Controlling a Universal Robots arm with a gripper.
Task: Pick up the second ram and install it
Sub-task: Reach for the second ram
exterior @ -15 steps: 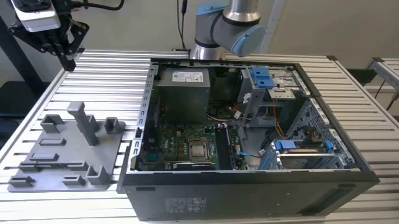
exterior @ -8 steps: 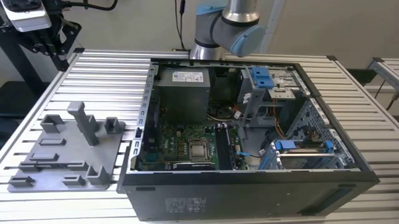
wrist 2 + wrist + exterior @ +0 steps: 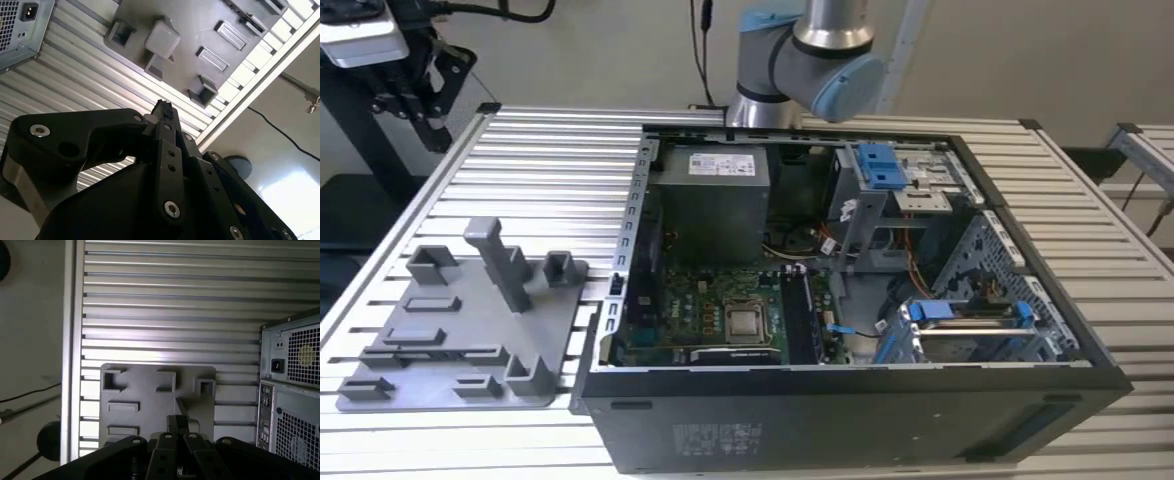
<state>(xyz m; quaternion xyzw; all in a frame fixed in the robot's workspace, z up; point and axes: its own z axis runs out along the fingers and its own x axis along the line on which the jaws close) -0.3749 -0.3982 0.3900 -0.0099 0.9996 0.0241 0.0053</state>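
In the exterior view, the open black metal computer case is lying on its side on the ribbed aluminium surface. Inside the case, just beside the square silver processor socket toward the exterior view's right, a thin, long bluish strip is standing on edge in the memory slots. The thin dark strip standing in the grey tray's holders is looking like the second ram, though I cannot tell for certain, since its flat face is turning away from this camera. The black pincer is hanging outside the case, toward the exterior view's upper left, so the ram is sitting well apart from it. A flat grey plastic fixture tray is lying just beside the case, on the exterior view's left.

In the second wrist view, the pincer is showing its fingers drawn narrow, tip against tip, and gripping nothing. The grey tray is lying beyond the tips, with a corner of the case's rear panel beside it.

In the first wrist view, the pincer is again looking narrow and is carrying nothing. It is hanging over the tray, with the case's perforated rear panel standing beside the tray.
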